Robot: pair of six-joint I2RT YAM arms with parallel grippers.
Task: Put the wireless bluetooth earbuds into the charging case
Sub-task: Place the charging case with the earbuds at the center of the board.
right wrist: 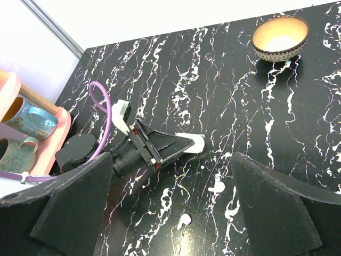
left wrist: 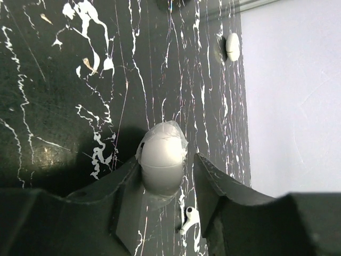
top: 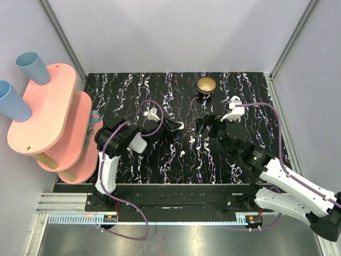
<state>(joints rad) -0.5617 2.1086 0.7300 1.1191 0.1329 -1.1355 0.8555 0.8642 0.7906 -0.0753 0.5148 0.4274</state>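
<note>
The charging case (left wrist: 161, 154), a small white rounded shell, sits between my left gripper's (left wrist: 167, 160) fingers. The left finger (left wrist: 125, 186) touches it and a dark gap separates it from the right finger (left wrist: 213, 181), so the jaws stand slightly apart. In the top view the case (top: 181, 126) pokes out at that gripper's (top: 173, 126) tip. Two white earbuds (right wrist: 217, 187) (right wrist: 184, 220) lie loose on the black marbled table, seen from above as earbuds (top: 192, 140) (top: 182, 152). One earbud (left wrist: 189, 218) shows under the left fingers. My right gripper (right wrist: 170, 158) hangs wide open over both, holding nothing.
A gold bowl (top: 206, 84) stands at the back of the table. A pink three-level shelf (top: 48, 112) with blue cups (top: 32, 66) fills the left side. A small white oval thing (left wrist: 232, 46) lies near the table's edge.
</note>
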